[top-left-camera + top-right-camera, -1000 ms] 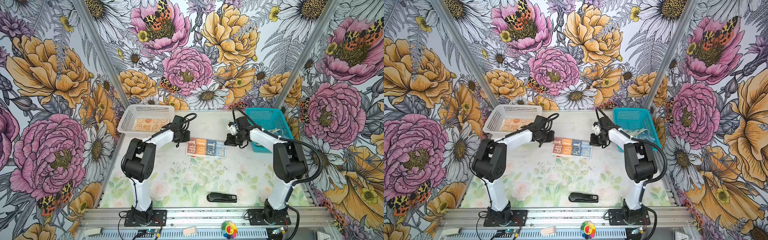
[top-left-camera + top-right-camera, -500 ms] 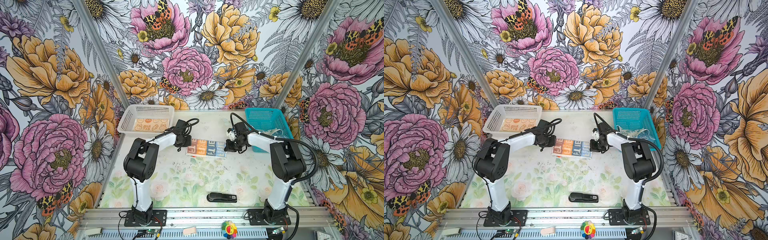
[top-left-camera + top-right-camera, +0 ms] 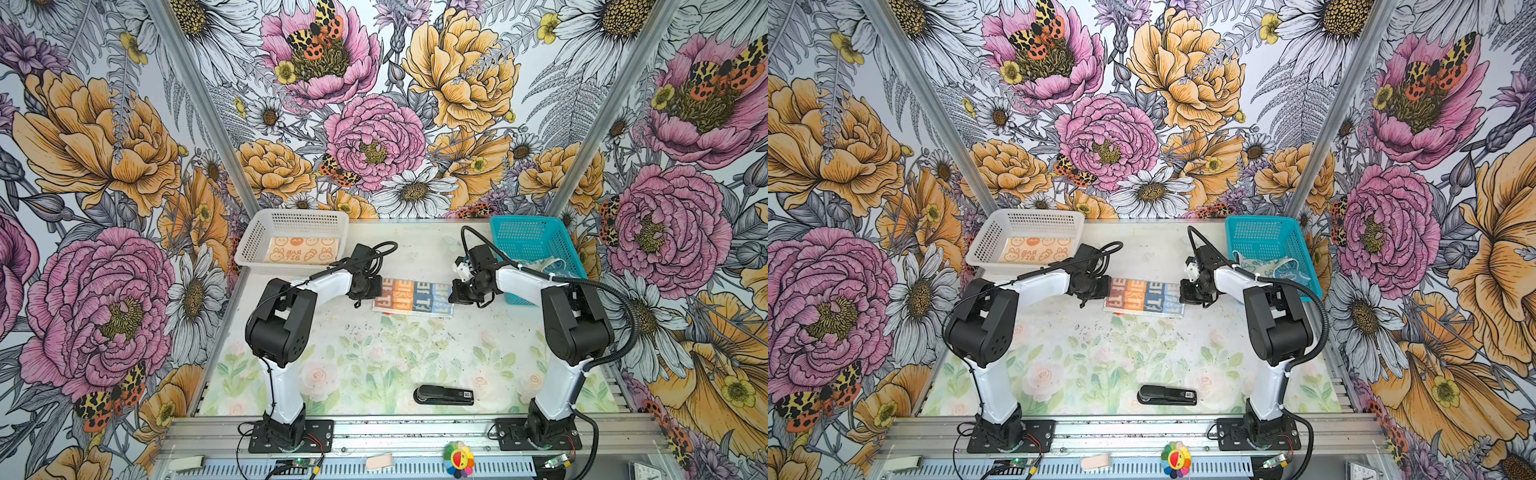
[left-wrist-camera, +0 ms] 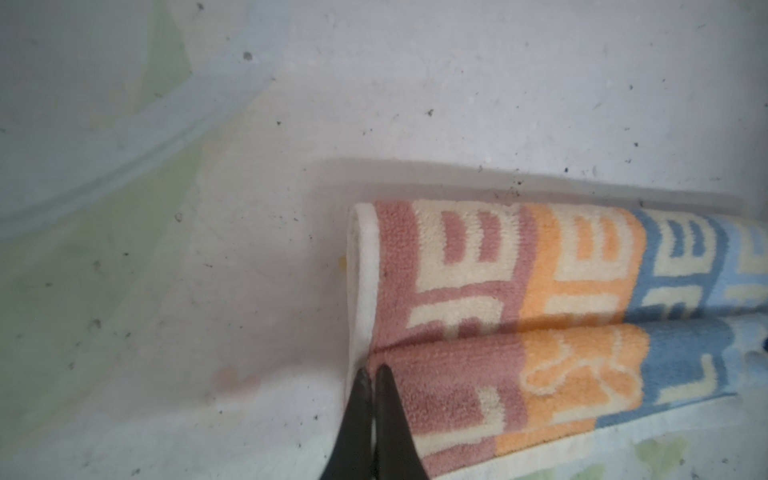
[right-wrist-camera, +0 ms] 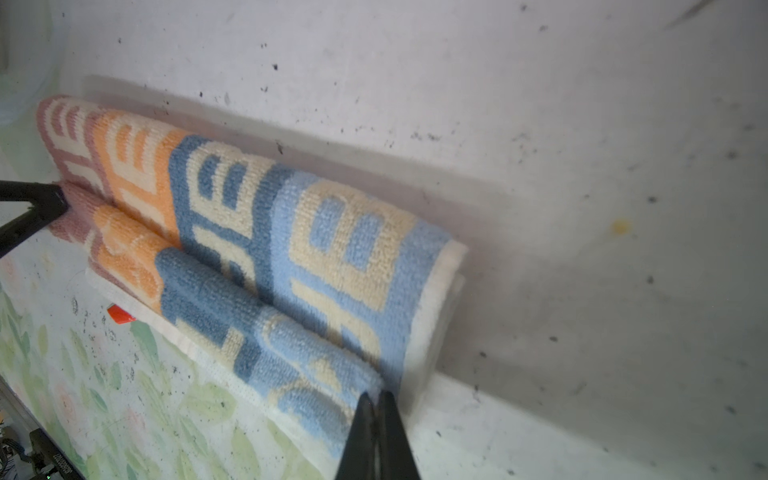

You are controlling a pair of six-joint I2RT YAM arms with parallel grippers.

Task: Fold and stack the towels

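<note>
1. The striped towel (image 3: 413, 297) lies folded into a long band on the surface (image 3: 374, 353), just below the middle of the frame in both top views. Its stripes run from pink through orange and dark blue to light blue, with cream letters.
2. A narrower upper layer is folded over along the band's near edge. In the left wrist view it ends at the white-hemmed pink end (image 4: 540, 311).
3. The left gripper (image 4: 375, 374) is closed tight on the corner of that upper layer at the pink end, at the left end of the towel in a top view (image 3: 376, 292).
4. The right gripper (image 5: 377, 399) is likewise pinched closed on the light-blue corner, at the right end of the towel (image 3: 453, 293).
5. An orange towel (image 3: 299, 253) with bunny prints lies flat in the white basket (image 3: 249, 249) at the upper left of the surface.
6. A white and blue towel (image 3: 552, 266) lies crumpled in the teal basket (image 3: 536, 232) at the upper right.
7. A black stapler (image 3: 444, 395) lies near the lower edge, well apart from the towels.
</note>
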